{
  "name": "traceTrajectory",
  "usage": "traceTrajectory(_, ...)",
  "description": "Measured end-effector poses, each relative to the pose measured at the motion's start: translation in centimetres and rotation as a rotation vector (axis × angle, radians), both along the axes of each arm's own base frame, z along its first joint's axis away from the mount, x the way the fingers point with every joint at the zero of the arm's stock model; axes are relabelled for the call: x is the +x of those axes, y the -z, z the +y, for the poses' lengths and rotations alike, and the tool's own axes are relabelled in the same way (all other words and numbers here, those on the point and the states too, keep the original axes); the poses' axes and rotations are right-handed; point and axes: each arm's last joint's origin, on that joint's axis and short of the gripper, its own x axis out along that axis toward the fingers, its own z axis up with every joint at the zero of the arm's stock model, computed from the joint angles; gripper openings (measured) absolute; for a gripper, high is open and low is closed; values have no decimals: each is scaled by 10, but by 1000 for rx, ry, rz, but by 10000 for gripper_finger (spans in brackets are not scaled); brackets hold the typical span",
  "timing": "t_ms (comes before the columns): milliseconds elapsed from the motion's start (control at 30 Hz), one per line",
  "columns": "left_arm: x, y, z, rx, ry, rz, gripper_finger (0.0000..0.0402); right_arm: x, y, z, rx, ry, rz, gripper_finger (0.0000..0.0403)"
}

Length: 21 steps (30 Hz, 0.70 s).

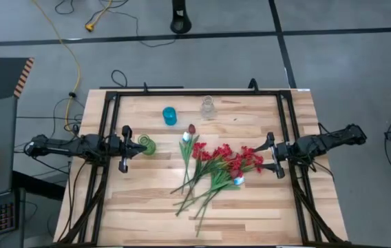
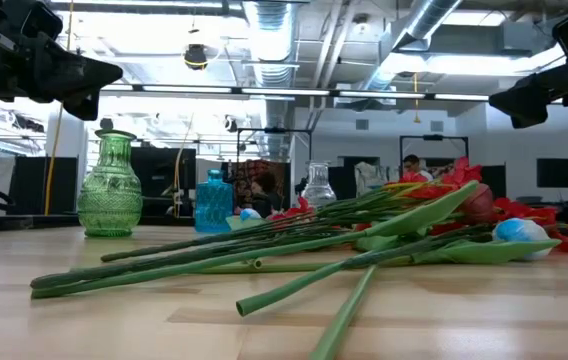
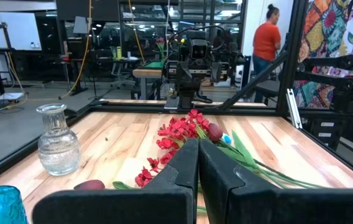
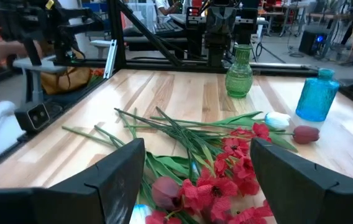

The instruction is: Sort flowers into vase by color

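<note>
Over flowers [image 1: 216,165], right jaws wide, empty

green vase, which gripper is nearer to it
Left. The left gripper, shut, sits right beside the green vase; the right gripper, open, is across the flowers.

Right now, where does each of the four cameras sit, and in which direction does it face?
High view: above the table, looking straight down on the flowers, both arms at the sides.
Low view: at tabletop height, looking across the stems toward the green vase; arms overhead.
Left wrist view: behind the left gripper, jaws shut, facing the right arm.
Right wrist view: behind the right gripper, jaws open, facing the left arm.
Shared: both wrist views show the red blossoms.
</note>
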Motion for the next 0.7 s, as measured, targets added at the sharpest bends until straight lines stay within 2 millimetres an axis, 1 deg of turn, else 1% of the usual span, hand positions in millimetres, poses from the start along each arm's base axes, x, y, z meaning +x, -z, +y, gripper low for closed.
traceTrajectory(100, 0, 0, 0, 0, 0, 0, 0, 0, 0, 0, -122, -16, -15, 317)
traceTrajectory(167, 0, 0, 0, 0, 0, -1, 0, 0, 0, 0, -154, -20, -20, 317)
traceTrajectory(467, 0, 0, 0, 0, 0, 0, 0, 0, -1, 0, -140, -18, -23, 317)
traceTrajectory(700, 0, 0, 0, 0, 0, 0, 0, 1, -7, 0, -109, -11, -105, 317)
